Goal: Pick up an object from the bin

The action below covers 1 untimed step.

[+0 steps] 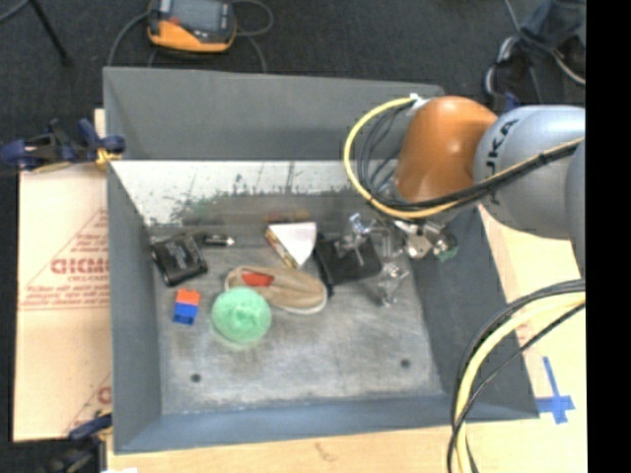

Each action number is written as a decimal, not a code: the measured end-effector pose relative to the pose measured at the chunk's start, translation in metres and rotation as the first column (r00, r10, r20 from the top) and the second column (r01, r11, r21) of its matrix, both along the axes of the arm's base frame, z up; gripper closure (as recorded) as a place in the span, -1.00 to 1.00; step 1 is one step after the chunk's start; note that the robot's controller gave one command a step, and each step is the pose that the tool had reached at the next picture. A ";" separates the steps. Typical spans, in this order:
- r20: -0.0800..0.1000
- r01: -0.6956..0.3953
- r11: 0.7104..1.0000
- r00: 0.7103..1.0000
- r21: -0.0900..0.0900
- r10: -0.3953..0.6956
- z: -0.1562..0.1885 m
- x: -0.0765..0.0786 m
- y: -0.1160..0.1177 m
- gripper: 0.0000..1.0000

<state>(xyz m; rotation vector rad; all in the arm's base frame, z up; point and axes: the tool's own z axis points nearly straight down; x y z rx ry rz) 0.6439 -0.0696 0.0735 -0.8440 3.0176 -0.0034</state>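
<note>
My gripper (pixel 378 259) is low in the right part of the bin, open, its metal fingers (pixel 392 284) spread apart. A black blocky thing (pixel 338 263) lies right against its left side; I cannot tell whether they touch. Left of that stands a white and tan wedge-shaped box (pixel 294 242) near the back wall. In front of the box lies a beige shoe-like thing (pixel 291 291) with a small red piece (pixel 257 279) on it.
A green ball (pixel 242 316) rests mid-floor, a blue and orange block (pixel 185 306) to its left. A black clip (pixel 177 257) and a small dark stick (pixel 218 239) lie at the back left. The arm's orange cover and looped cables hang over the right wall.
</note>
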 end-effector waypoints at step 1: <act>0.003 0.001 1.000 1.000 0.000 -0.001 0.002 0.001 0.000 1.00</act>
